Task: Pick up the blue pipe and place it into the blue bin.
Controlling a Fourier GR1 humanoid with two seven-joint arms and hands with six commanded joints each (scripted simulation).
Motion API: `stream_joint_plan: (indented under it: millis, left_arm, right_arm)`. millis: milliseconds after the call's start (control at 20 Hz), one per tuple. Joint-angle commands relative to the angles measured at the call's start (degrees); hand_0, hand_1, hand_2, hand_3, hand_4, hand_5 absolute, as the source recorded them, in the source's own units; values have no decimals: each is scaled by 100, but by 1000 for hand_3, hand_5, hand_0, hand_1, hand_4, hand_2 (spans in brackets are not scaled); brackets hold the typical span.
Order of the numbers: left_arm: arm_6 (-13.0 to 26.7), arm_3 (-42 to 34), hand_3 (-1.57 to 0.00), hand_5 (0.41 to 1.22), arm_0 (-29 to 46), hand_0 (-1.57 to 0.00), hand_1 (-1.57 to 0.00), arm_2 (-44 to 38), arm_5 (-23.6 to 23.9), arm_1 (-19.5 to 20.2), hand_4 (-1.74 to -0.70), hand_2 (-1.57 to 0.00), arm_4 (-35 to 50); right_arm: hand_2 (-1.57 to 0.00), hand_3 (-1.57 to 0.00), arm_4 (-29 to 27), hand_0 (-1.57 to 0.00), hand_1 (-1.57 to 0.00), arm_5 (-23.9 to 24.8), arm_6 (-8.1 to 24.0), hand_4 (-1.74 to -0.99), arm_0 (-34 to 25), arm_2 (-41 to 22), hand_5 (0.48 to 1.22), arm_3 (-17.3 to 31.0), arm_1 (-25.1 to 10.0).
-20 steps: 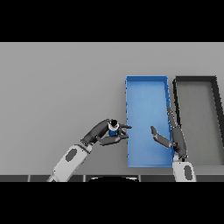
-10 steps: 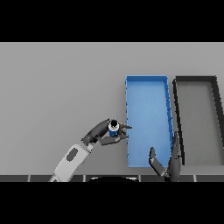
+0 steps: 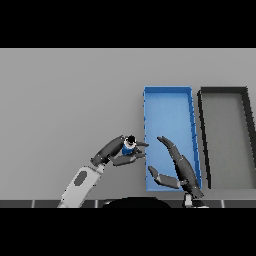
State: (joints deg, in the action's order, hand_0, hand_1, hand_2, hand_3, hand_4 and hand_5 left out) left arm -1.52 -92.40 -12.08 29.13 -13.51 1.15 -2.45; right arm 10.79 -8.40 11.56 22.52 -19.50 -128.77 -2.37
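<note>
**Blue pipe held at the blue bin's left wall**

The left hand [image 3: 116,154] is seen just left of the blue bin [image 3: 168,93], with its fingers [image 3: 141,144] and thumb curled round the blue pipe [image 3: 128,148]. The pipe is held upright, its dark top end turned up toward the view, and it sits just beside the bin's left wall, outside the bin, level with the bin's nearer half. The tips of the left fingers are found at that wall's edge. The white and grey left forearm is seen slanting down and away from the bin toward the lower edge.

Over the bin's near end the right hand [image 3: 181,172] is shown, empty, fingers stretched out straight toward the far end of the bin and thumb spread out to the bin's left side. Nothing is gripped by it.

The bin itself lies on the grey worktop [image 3: 65,100]. Just beside the bin's right wall a black bin [image 3: 223,91] is set, parallel to it.
</note>
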Motion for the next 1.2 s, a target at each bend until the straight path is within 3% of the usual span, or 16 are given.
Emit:
stream_joint_plan:
  millis: [0,250,350,600,750,900,1000,1150]
  left_arm:
    - [-30,32,-1571,1221,35,-1571,-1571,0,-33,17,-1467,-1571,-46]
    - [-43,80,-1571,1221,-33,-1571,-1571,-121,-144,-93,-1467,-1571,-93]
    - [-178,142,-1571,1221,-64,-1571,-1571,-188,-245,-60,-1466,-1571,-113]
    - [5,157,-1571,1221,-51,-1571,-1571,-272,-472,-186,-1469,-1571,6]
    - [49,95,-1571,1221,16,-1571,-1571,-299,-407,-225,-1469,-1571,-143]
    - [97,153,-1571,1221,31,-1571,-1571,-347,-417,-258,-1465,-1571,-301]
    - [2,63,-1571,1221,108,-1571,-1571,-377,-511,-239,-1517,-1571,-282]
    - [236,137,-1571,1221,36,-1571,-1571,-356,-508,-314,-1622,-1571,-442]
  right_arm:
    - [-81,1,25,1,-4,-80,280,-1281,-323,-52,558,-65,-58]
    - [-42,1,32,1,-1,-408,1183,-1300,-1565,-373,560,65,7]
    - [-45,1,-112,1,0,-526,1487,-1282,-1993,-393,555,231,125]
    - [-66,1,-180,-7,-16,-702,2065,-1223,-3153,-355,540,733,266]
    - [-83,1,-304,-23,-32,-830,2207,-1186,-3530,-289,521,832,237]
    - [-166,-44,-448,-69,-108,-878,2312,-1204,-3940,-215,497,977,324]
    - [-377,-242,-475,-323,-362,-940,2333,-1278,-4072,-243,485,1081,333]
    - [-910,-762,-481,-876,-877,-948,2293,-1467,-4231,-217,518,1243,406]
